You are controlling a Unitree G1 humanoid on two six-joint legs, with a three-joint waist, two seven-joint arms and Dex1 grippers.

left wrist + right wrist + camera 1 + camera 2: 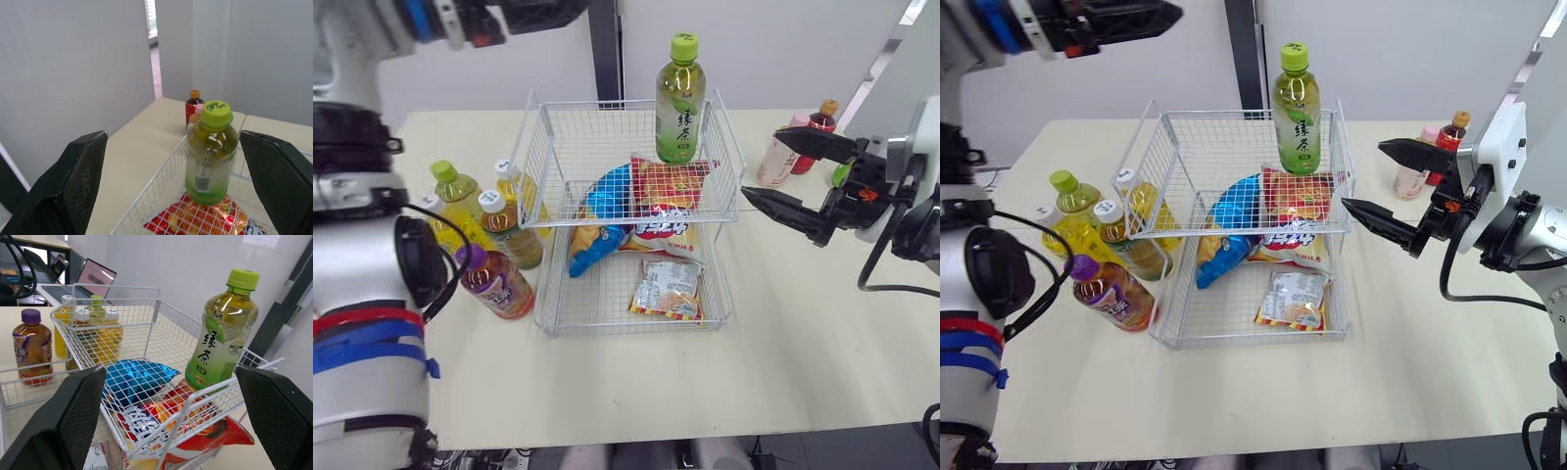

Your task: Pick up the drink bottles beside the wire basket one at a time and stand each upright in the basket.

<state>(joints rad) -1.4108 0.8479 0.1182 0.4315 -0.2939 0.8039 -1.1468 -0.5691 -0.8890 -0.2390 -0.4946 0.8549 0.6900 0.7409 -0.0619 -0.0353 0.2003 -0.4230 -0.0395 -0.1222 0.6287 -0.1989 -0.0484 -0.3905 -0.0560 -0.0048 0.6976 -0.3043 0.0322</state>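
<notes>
Pale cream desk [803, 352] against a plain white wall carries a two-tier wire basket [540, 166] at its middle. One green tea bottle [680, 103] with a lime cap stands upright on the upper tier, in the corner at 1 o'clock. On the lower tier lie a blue snack bag [607, 196], a red snack bag [666, 191] and, toward 6 o'clock, a small pale packet [668, 289].

At 9 o'clock of the basket a cluster of bottles stands close together on the desk: a green-capped yellow bottle [455, 191], three white-capped bottles [509, 230], one of them right against the basket wall, and a purple-capped bottle [494, 279] nearest the front. At 2 o'clock, well apart from the basket, stand a pink bottle [773, 162] and a red bottle [820, 122] with an orange cap.

The right gripper [762, 164] hangs at 3 o'clock of the basket, near the upper rim, jaws wide apart and holding nothing. The left gripper [172, 133] is raised high at 10 o'clock, jaws also spread wide and empty, looking toward the green tea bottle.
</notes>
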